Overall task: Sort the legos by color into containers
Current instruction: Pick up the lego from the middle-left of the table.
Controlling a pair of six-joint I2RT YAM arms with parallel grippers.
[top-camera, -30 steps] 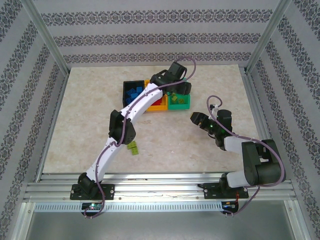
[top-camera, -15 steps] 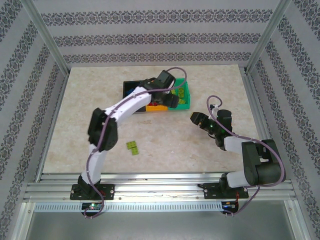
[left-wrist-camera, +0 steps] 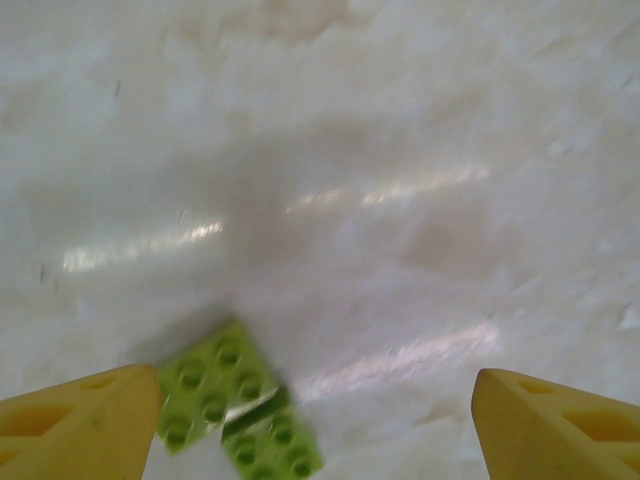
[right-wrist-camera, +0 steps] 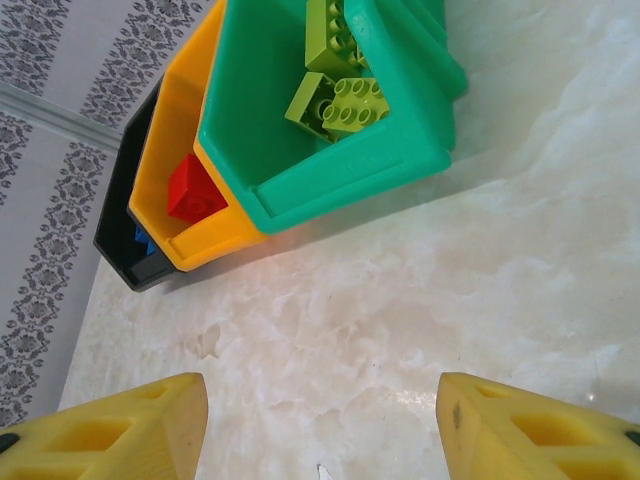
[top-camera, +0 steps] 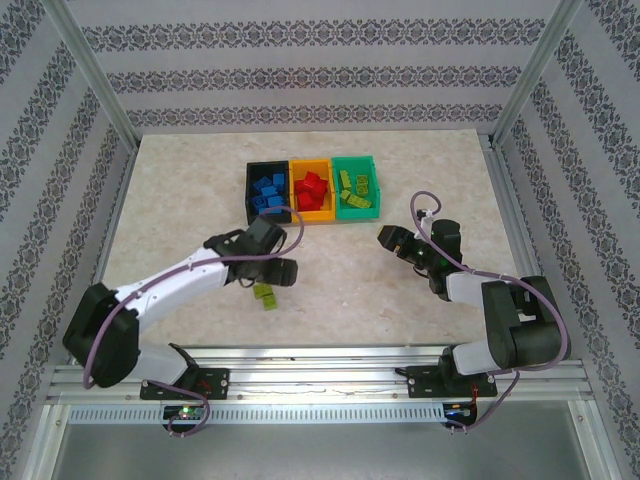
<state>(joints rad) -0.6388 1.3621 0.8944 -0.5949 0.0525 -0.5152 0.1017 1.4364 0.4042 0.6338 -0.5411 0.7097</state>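
From overhead I take the row of bins as my mark: the black bin [top-camera: 250, 196], the orange bin [top-camera: 316, 215] and the green bin [top-camera: 358, 211] stand joined side by side on the table [top-camera: 180, 200]. The row runs left to right and each bin's long side points away from the arm bases. Blue bricks [top-camera: 268, 192] lie in the black one, red bricks [top-camera: 313, 187] in the orange one and lime bricks [top-camera: 352, 189] in the green one. A loose lime pair [top-camera: 265, 295] lies on the table well on the near side of the black bin. My left gripper [top-camera: 276, 270] is just beside that pair, on its bin side. My right gripper [top-camera: 390, 238] sits near the green bin's near right corner. On the left wrist camera the left gripper [left-wrist-camera: 315, 400] has its jaws spread wide with nothing clamped. The loose lime pair [left-wrist-camera: 240, 410] lies studs up, close by the finger on the picture's left, its long line slanting from upper left to lower right. On the right wrist camera the right gripper [right-wrist-camera: 320, 400] stands parted over bare table, holding nothing. The green bin [right-wrist-camera: 340, 180] is nearest, with the orange bin [right-wrist-camera: 165, 150] and black bin [right-wrist-camera: 125, 215] behind it to the left. Lime bricks [right-wrist-camera: 335, 95] and a red brick [right-wrist-camera: 195, 190] show inside.
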